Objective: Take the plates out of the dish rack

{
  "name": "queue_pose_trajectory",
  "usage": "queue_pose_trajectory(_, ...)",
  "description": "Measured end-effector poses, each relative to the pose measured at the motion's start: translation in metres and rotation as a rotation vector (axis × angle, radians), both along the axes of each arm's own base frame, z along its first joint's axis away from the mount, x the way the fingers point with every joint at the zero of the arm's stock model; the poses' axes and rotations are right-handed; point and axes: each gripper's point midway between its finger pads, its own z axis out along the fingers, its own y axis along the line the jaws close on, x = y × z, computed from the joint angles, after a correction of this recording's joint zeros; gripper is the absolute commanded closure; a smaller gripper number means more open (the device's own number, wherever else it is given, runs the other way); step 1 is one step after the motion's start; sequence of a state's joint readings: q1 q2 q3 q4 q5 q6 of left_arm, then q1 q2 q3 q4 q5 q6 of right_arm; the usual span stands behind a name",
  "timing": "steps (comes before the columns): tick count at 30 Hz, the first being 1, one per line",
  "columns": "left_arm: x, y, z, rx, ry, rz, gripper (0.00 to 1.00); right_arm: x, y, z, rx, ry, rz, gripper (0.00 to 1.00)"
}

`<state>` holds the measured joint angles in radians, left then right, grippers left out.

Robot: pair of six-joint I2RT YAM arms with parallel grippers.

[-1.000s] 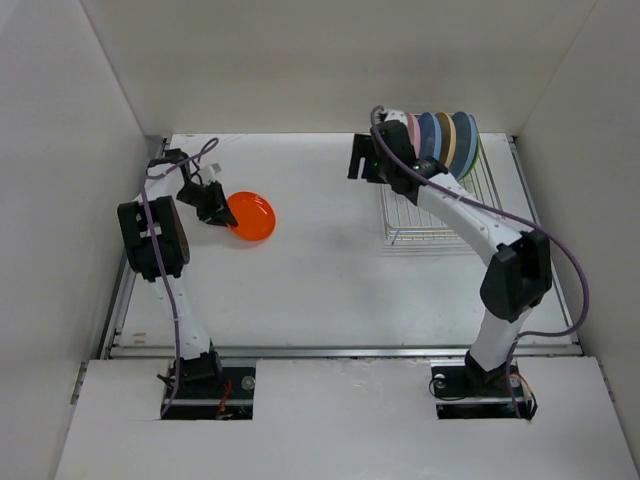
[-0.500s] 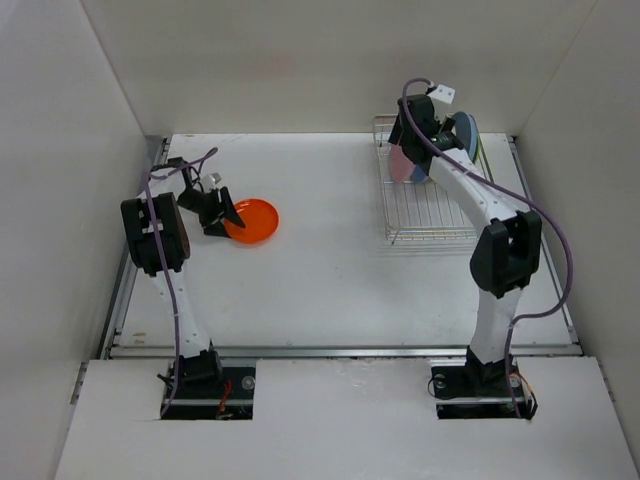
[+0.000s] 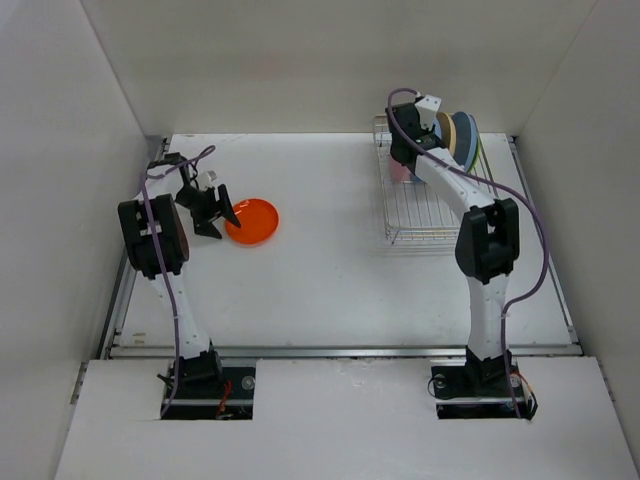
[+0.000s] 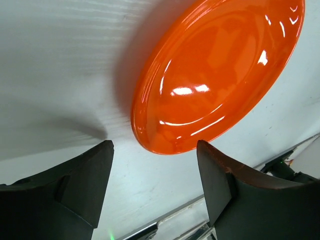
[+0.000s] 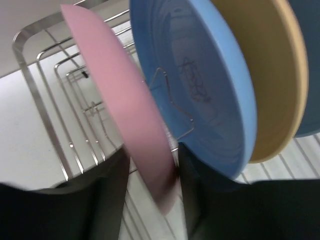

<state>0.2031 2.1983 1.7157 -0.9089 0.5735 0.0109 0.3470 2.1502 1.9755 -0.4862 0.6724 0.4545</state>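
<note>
The dish rack (image 3: 430, 205) is sitting in the far right corner of the tabletop (image 3: 330, 280), and your right pincer (image 5: 151, 165) is working at the left end of its row of plates. The jaws are standing one on each side of the pink plate (image 5: 125, 110), close against both faces; I cannot tell whether they are pressing yet. One finger is wedging into the narrow gap beside the blue plate (image 5: 200, 85), which is leaning right next to the pink one, with a tan plate (image 5: 270, 75) behind it.

If you are lifting at a slant, you are risking dragging the blue plate along or snagging the pink rim on a wire divider. A grip this near the edge is also risking a slip.

Your left pincer (image 4: 154, 147) is hanging spread apart near the left edge, just short of the orange plate (image 4: 215, 75) lying flat; a careless sweep is likely to shove it.
</note>
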Motion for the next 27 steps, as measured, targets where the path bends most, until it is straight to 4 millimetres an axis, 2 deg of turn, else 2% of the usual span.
queue_pose_trajectory(3, -0.003, 0.003, 0.005, 0.025, -0.009, -0.008, 0.36, -0.002, -0.008, 0.002, -0.033, 0.001, -0.027, 0.79)
queue_pose_trajectory(6, -0.008, 0.003, 0.015, 0.030, -0.022, -0.013, 0.36, -0.011, -0.025, -0.004, -0.114, 0.040, -0.059, 0.85)
queue_pose_trajectory(7, -0.010, 0.003, 0.018, 0.031, -0.024, -0.014, 0.36, -0.014, -0.028, -0.002, -0.125, 0.041, -0.064, 0.91)
queue_pose_trajectory(10, -0.013, 0.002, 0.025, 0.028, -0.028, -0.017, 0.36, -0.023, -0.026, 0.008, -0.154, 0.033, -0.065, 0.99)
queue_pose_trajectory(13, -0.016, 0.001, 0.032, 0.026, -0.029, -0.019, 0.34, -0.037, -0.029, 0.028, -0.192, 0.023, -0.073, 1.00)
queue_pose_trajectory(16, -0.018, 0.000, 0.042, 0.029, -0.046, -0.020, 0.34, -0.052, -0.036, 0.067, -0.212, -0.035, -0.100, 1.00)
queue_pose_trajectory(19, -0.020, 0.000, 0.056, 0.034, -0.072, -0.024, 0.34, -0.068, -0.038, 0.127, -0.176, -0.166, -0.121, 1.00)
queue_pose_trajectory(21, -0.021, 0.000, 0.064, 0.038, -0.089, -0.028, 0.34, -0.088, -0.035, 0.175, -0.145, -0.270, -0.123, 1.00)
queue_pose_trajectory(24, -0.025, -0.001, 0.076, 0.040, -0.111, -0.031, 0.34, -0.116, -0.015, 0.231, -0.066, -0.405, -0.047, 1.00)
queue_pose_trajectory(25, -0.026, -0.001, 0.080, 0.042, -0.118, -0.034, 0.34, -0.124, -0.004, 0.241, -0.039, -0.432, 0.014, 1.00)
queue_pose_trajectory(27, -0.028, -0.001, 0.087, 0.047, -0.134, -0.042, 0.34, -0.133, 0.030, 0.250, 0.024, -0.447, 0.214, 1.00)
